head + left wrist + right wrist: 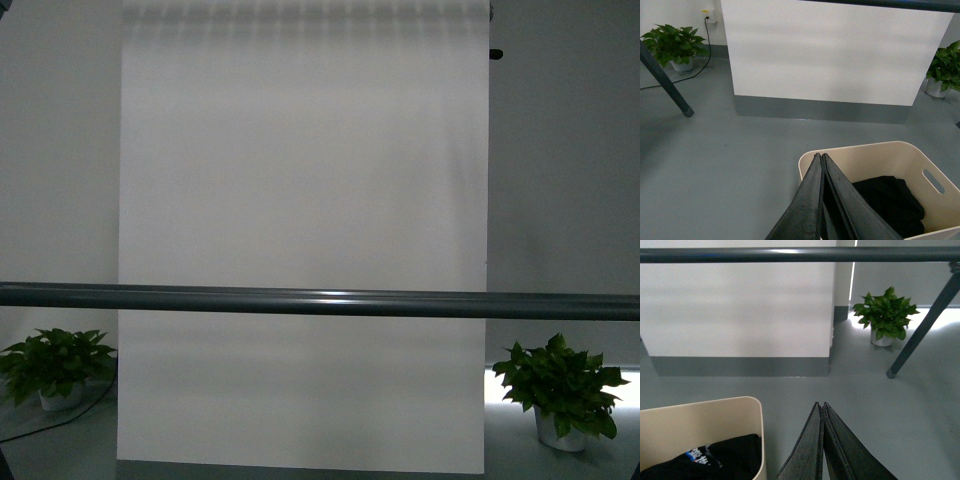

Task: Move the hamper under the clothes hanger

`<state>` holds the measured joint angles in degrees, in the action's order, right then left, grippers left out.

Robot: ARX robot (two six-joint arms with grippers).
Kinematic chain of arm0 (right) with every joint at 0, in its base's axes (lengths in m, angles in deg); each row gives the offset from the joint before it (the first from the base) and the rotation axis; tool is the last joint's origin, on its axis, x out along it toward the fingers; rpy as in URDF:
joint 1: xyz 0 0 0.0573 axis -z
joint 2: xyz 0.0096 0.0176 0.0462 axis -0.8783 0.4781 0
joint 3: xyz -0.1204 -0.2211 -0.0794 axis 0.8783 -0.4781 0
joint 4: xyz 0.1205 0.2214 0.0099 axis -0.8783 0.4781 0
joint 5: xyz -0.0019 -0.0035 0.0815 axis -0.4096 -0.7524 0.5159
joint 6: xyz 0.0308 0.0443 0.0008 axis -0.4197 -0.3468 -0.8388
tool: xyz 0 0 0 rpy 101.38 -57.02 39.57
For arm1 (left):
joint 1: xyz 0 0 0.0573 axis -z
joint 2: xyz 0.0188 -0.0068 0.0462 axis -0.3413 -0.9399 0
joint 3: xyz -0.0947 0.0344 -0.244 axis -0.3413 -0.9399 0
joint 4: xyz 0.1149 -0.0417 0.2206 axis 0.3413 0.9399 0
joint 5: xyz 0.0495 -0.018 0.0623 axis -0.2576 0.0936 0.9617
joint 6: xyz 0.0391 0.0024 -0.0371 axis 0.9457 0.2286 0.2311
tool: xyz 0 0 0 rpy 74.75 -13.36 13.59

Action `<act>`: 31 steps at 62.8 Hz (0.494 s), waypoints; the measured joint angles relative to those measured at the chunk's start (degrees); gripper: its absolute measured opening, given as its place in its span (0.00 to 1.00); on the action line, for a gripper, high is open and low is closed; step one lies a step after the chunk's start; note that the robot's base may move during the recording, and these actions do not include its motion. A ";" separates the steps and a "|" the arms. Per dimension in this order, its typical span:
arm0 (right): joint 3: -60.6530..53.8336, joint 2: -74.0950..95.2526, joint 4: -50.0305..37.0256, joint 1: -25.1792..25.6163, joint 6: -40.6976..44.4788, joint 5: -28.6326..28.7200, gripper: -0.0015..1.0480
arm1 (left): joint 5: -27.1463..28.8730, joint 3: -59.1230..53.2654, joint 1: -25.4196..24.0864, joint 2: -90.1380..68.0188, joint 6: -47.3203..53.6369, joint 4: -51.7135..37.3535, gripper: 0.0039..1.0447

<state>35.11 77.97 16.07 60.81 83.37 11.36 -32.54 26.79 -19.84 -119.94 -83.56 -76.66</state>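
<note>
Hamper (880, 160): stands on the grey floor (730, 150), in front of the white panel (840, 55). It holds black clothing (890, 202). 1 handle slot (933, 181) shows in its side wall. In the right wrist view the hamper (700, 422) lies beside the right pincer, and the clothing (715, 460) carries a small printed patch.

Rack: 1 horizontal bar (320, 301) crosses the front view, in front of the panel (300, 250). The same kind of bar (790, 254) runs above the hamper in the right wrist view. 1 slanted leg (922, 325) reaches the floor there; another leg (665, 82) shows in the left wrist view.

Left pincer (821, 159): jaws pressed together, gripping nothing, tips at the hamper's far left corner.

Right pincer (821, 406): jaws pressed together, gripping nothing, over bare floor.

2 potted plants (55, 365) (558, 388) flank the panel.
</note>
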 joint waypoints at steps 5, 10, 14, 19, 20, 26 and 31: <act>-2.25 -1.73 0.55 0.52 0.00 0.07 0.02 | 0.00 -1.33 0.00 3.41 0.00 1.99 0.03; -3.23 -4.74 2.86 0.52 0.00 0.26 0.02 | 0.00 -2.16 0.00 5.99 0.00 3.76 0.03; -3.69 -7.69 4.92 0.55 0.00 0.24 0.02 | -0.02 -3.69 0.00 6.51 0.00 1.92 0.03; -4.31 -11.47 7.93 0.55 -0.02 0.26 0.02 | 0.00 -5.18 0.00 8.02 0.00 2.89 0.03; -4.39 -11.93 8.33 0.55 -0.02 0.26 0.02 | 0.00 -5.29 0.00 8.35 0.00 3.23 0.03; -5.03 -15.52 11.45 0.55 0.00 0.26 0.02 | 0.00 -5.40 0.00 11.78 0.00 6.14 0.03; -5.35 -18.67 14.12 0.55 -0.02 0.26 0.02 | 0.00 -5.40 0.00 14.86 0.00 8.68 0.03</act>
<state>29.76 59.31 30.19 61.36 83.35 11.62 -32.54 21.39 -19.84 -105.07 -83.56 -67.98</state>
